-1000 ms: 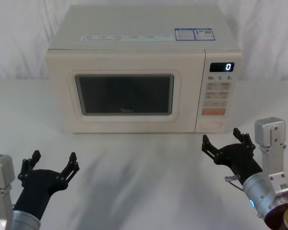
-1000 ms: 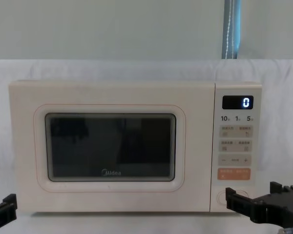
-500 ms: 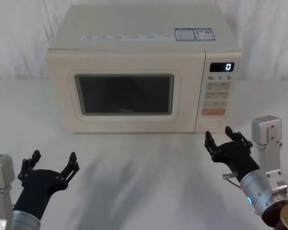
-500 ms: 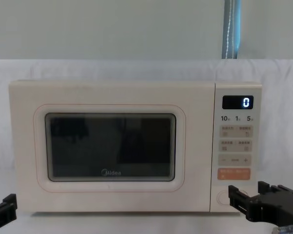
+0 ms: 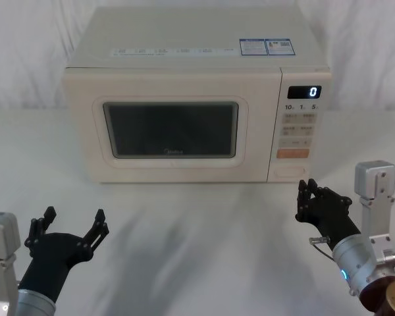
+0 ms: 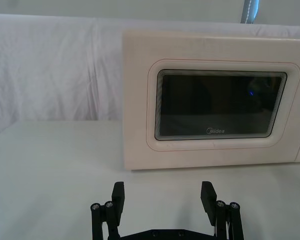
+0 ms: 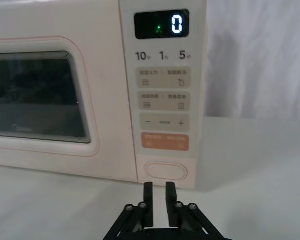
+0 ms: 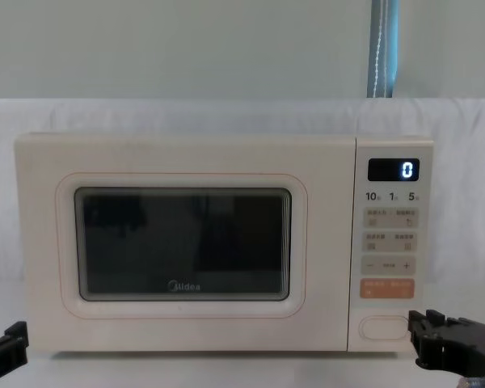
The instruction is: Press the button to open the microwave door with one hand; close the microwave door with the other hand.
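right pincer (image 7: 159,196) nearly closed, empty, levelled just before the button (image 7: 166,171); left pincer (image 6: 163,196) wide open.

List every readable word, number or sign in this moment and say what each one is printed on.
"Midea": grey logo on the microwave door, at the bottom of the window glass.
"0": lit display atop the control panel.
"10", "1", "5": printed below the display; their small suffix marks are unreadable.
"–" and "+": on the beige key.
Print on the other beige keys, the orange key and the top stickers: too small to read.
The button: unmarked.
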